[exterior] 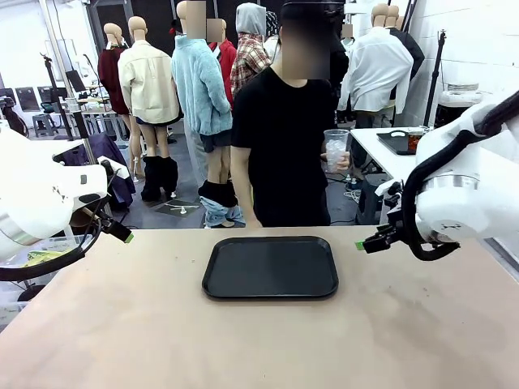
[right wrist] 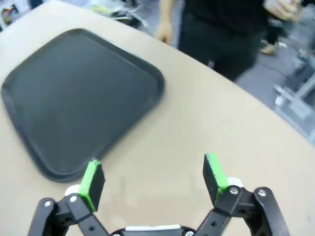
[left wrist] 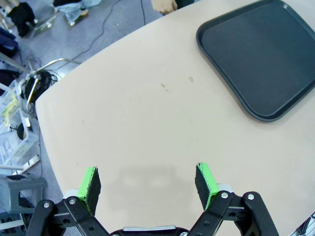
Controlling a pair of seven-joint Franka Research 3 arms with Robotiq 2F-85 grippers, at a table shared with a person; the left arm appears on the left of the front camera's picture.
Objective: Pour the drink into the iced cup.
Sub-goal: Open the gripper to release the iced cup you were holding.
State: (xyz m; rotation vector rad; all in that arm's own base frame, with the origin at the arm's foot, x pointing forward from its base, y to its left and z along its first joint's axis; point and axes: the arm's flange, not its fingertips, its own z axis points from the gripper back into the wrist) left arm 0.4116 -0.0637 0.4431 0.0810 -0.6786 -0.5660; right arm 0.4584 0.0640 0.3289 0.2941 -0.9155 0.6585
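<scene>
On the table (exterior: 122,324), centre: one black tray (exterior: 270,267), flat. Far side: person standing, hand (exterior: 344,162) holding a clear plastic cup (exterior: 335,150) at chest height, contents not discernible. Left gripper (left wrist: 147,184): jaws wide, nothing between, above bare tabletop. Right gripper (right wrist: 153,179): jaws wide, nothing between, just beside the tray's edge.

A tan counter (exterior: 122,324) carries a black tray (exterior: 271,267), which lies flat near the middle, closer to the counter's far edge.
</scene>
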